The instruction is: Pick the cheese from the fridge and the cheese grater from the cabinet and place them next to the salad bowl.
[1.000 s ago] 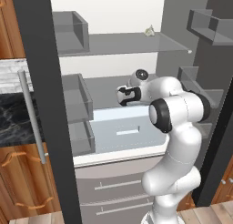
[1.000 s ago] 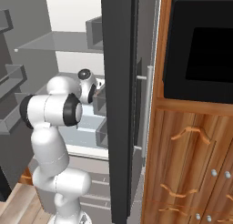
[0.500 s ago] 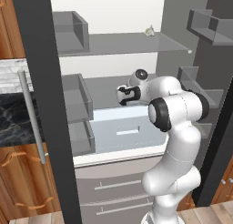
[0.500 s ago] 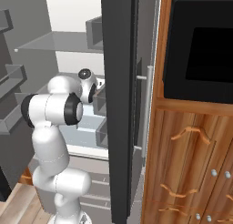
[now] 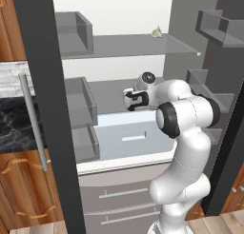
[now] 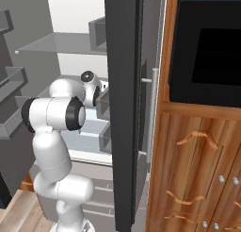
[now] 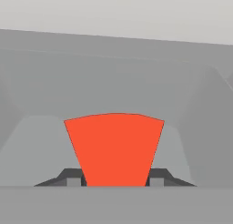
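With the hand (image 7: 116,182) clamped on the red rind face of the cheese (image 7: 114,148) directly between its fingertips inside the fridge (image 5: 143,47), the cheese pick is judged to be in hand, and a straight withdrawal off the shelf is called for next.

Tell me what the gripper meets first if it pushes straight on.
Nothing new: the cheese already sits between the gripper fingertips, its red side facing the camera. Behind it, probably the grey back wall of the fridge, though depth is unclear.

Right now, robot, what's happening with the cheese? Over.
Gripper inside fridge, fingertips on both sides of cheese. Cheese resting on middle shelf. Nothing blocking.
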Controlling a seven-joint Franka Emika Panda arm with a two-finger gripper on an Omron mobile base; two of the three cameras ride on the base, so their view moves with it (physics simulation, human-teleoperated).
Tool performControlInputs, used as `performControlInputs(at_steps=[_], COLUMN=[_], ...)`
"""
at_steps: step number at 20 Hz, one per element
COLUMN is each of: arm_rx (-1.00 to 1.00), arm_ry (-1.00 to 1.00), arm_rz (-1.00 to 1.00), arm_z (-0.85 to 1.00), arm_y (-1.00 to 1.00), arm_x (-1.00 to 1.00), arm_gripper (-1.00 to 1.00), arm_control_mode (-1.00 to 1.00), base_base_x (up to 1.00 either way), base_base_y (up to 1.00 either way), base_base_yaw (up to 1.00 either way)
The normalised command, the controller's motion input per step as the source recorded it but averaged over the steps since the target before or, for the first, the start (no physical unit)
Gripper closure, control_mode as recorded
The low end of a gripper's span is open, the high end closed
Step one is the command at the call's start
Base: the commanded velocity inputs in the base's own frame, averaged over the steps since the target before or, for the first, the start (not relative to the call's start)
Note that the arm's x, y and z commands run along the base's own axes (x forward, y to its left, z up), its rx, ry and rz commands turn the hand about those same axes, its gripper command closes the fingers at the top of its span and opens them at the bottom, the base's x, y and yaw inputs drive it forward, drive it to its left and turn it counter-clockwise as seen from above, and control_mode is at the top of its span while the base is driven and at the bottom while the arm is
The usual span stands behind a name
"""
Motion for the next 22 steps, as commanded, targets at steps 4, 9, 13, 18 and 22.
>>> performControlInputs(at_steps=[4,9,13,18,22], arm_rx=[0.00,0.02,0.00,0.00,0.00], arm_ry=[-0.01,0.13,-0.01,0.00,0.00], arm_rz=[-0.22,-0.10,0.00,0.00,-0.03], arm_z=[0.34,0.27,0.02,0.15,0.31], arm_y=[0.27,0.05,0.00,0.00,0.00], arm_x=[-0.29,-0.06,-0.18,-0.65,-0.81], arm_gripper=[1.00,1.00,1.00,1.00,1.00], arm_control_mode=[-1.00,-1.00,-1.00,-1.00,-1.00], base_base_x=[0.00,0.00,0.00,0.00,0.00], base_base_y=[0.00,0.00,0.00,0.00,0.00], base_base_yaw=[0.00,0.00,0.00,0.00,0.00])
